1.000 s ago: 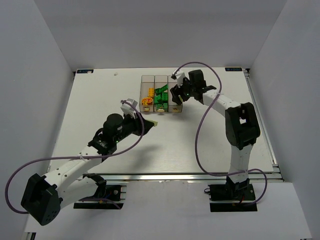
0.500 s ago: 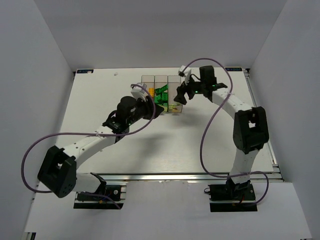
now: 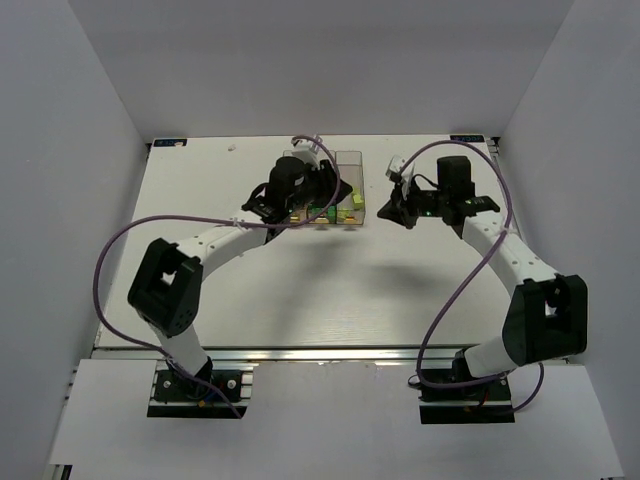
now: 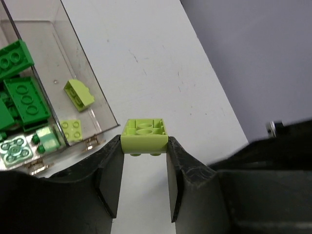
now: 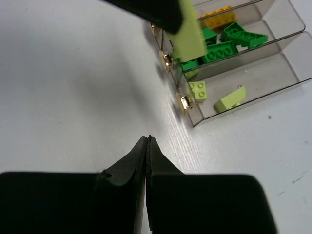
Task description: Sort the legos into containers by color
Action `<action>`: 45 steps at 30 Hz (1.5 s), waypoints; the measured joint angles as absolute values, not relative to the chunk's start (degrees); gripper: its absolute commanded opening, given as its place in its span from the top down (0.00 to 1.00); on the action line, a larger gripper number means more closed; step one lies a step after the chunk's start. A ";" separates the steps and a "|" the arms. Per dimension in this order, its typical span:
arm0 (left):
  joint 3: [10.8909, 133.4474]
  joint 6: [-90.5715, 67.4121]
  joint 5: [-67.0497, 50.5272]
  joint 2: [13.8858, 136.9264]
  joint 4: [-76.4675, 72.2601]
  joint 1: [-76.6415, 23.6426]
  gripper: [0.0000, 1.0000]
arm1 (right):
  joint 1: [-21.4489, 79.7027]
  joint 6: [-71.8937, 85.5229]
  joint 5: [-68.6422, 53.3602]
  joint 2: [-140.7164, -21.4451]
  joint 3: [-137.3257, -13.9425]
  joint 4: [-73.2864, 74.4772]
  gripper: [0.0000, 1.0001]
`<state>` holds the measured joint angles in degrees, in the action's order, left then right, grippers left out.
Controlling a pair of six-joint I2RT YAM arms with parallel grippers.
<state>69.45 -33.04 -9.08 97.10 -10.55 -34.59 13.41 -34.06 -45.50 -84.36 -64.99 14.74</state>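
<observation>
My left gripper [image 4: 144, 142] is shut on a pale yellow-green lego [image 4: 144, 136], held above the right side of the containers [image 4: 92, 73]. The rightmost bin holds two pale yellow-green legos [image 4: 78, 93]; the bin beside it holds bright green legos [image 4: 23, 96]. From above, the left gripper [image 3: 328, 190] hangs over the three clear containers [image 3: 350, 153]. My right gripper [image 5: 147, 139] is shut and empty above bare table, to the right of the bins [image 5: 253, 92]. Orange legos [image 5: 218, 16] lie in the far bin.
White walls enclose the table [image 3: 330, 290] on three sides. Purple cables loop from both arms. The right gripper [image 3: 387, 208] sits a short way to the right of the bins.
The left arm swung up and right from mid-table to the bins, carrying the pale brick. The right gripper pulled back to the right from the bins and shut.
</observation>
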 measured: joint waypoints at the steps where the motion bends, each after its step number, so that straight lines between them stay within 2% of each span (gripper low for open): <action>1: 71.09 -33.06 -9.10 98.76 -10.37 -34.52 1.00 | 13.41 -34.00 -45.43 -83.42 -63.72 14.96 0.97; 11: 84.86 -31.14 -6.76 113.99 -4.91 -33.74 1.00 | 11.49 -32.23 -45.21 -78.37 -60.07 14.72 0.85; 19: 86.76 -27.81 -4.32 116.68 -1.10 -33.63 0.99 | 9.76 -30.50 -45.19 -78.30 -58.39 13.41 0.79; 27: 86.76 -26.79 -3.44 116.71 -0.38 -33.63 0.72 | 9.76 -30.17 -45.19 -78.24 -58.24 13.21 0.75; 36: 86.76 -26.55 -3.09 116.71 -0.27 -33.63 0.57 | 9.76 -29.80 -45.19 -78.24 -58.24 13.15 0.72; 40: 86.76 -26.15 -2.44 116.71 0.47 -33.63 0.44 | 9.76 -29.45 -45.17 -78.24 -58.24 13.17 0.66; 45: 86.76 -25.71 -1.87 116.71 0.82 -33.63 0.34 | 9.76 -29.28 -45.17 -78.24 -58.24 13.17 0.63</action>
<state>86.76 -25.71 -1.87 116.71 0.82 -33.63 9.76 -29.28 -45.17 -78.24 -58.24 13.17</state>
